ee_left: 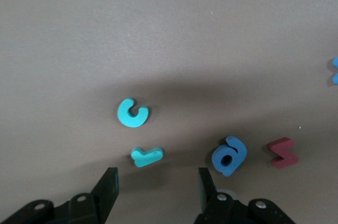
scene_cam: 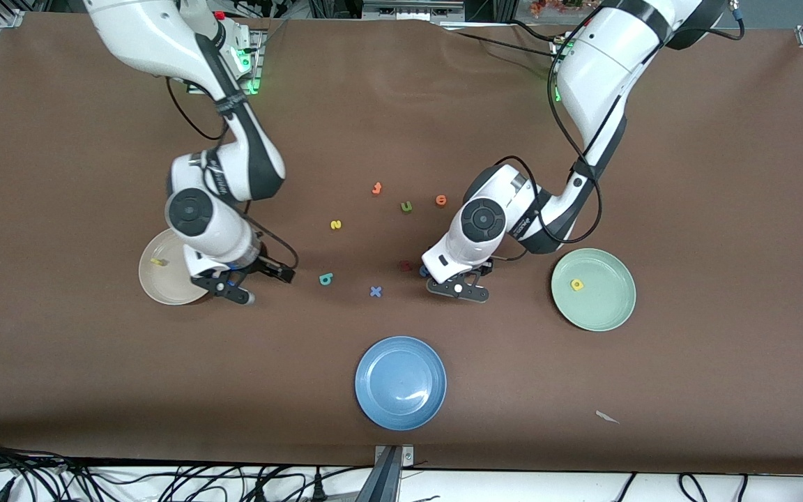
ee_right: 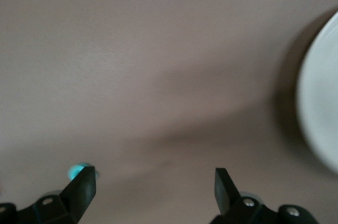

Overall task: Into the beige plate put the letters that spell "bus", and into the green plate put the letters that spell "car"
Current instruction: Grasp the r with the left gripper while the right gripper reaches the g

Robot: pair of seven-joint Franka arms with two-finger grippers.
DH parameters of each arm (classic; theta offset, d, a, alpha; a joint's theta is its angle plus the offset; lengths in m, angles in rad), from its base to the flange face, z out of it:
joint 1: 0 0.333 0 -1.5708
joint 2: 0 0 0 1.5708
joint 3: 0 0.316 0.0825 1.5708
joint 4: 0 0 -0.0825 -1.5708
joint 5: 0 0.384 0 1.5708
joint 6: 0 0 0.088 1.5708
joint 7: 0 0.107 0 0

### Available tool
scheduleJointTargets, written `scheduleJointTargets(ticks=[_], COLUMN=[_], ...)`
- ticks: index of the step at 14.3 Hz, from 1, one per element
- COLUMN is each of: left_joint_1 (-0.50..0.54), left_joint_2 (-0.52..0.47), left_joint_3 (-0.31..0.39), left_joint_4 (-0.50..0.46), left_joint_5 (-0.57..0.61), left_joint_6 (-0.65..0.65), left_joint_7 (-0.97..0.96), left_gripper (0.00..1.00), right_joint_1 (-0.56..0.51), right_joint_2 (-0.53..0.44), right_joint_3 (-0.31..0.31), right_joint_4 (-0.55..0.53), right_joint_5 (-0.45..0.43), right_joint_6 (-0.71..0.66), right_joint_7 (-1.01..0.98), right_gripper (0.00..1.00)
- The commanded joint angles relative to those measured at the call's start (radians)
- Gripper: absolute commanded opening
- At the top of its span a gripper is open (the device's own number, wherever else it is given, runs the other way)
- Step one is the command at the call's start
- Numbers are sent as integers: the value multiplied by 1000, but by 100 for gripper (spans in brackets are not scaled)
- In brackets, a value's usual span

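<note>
The left gripper (scene_cam: 459, 287) hangs low over the middle of the table, between the green plate (scene_cam: 614, 314) and the blue x (scene_cam: 376, 291). From the front its body hides what's underneath — the left wrist view is the one that shows it: a teal c (ee_left: 132, 113) and a teal r (ee_left: 146, 156) lying flat just off its fingertips (ee_left: 108, 182), the jaws apart with nothing between them. Beside those sit the blue p-shaped letter (ee_left: 229, 155) and a dark red z (ee_left: 283, 152).

The right gripper (scene_cam: 233, 287) is by the edge of the beige plate (scene_cam: 153, 289), toward the right arm's end, jaws wide and empty. Its wrist view only catches bare table, a bit of a teal letter by the left fingertip and a slice of that plate's rim.

The front view alone shows a yellow u (scene_cam: 157, 262) in the beige plate and the yellow a (scene_cam: 576, 284) in the green one. The teal b (scene_cam: 326, 279) and yellow s (scene_cam: 335, 224) lie on the table.
</note>
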Motion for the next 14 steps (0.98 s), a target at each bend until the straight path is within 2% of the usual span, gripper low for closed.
scheduleJointTargets(ticks=[1, 6, 10, 12, 13, 14], left_joint_1=[-31, -24, -23, -21, -21, -20], left_joint_2=[29, 42, 57, 58, 62, 60], left_joint_3=[13, 13, 13, 15, 18, 24], left_joint_4=[36, 28, 31, 31, 33, 34], left_joint_5=[32, 110, 108, 112, 112, 112], left_joint_6=[13, 13, 22, 25, 25, 25], left_joint_7=[-52, -53, -53, -53, -49, -46], left_gripper=[70, 69, 67, 58, 45, 39], right_joint_1=[48, 107, 107, 109, 111, 115], right_joint_2=[104, 181, 204, 213, 213, 213], right_joint_3=[-6, -7, -6, -6, -4, -4], right_joint_4=[112, 197, 201, 198, 198, 198], right_joint_5=[2, 2, 12, 14, 16, 19], right_joint_6=[10, 8, 10, 11, 13, 13], right_joint_7=[242, 521, 549, 557, 558, 558], right_gripper=[99, 100, 99, 99, 99, 99])
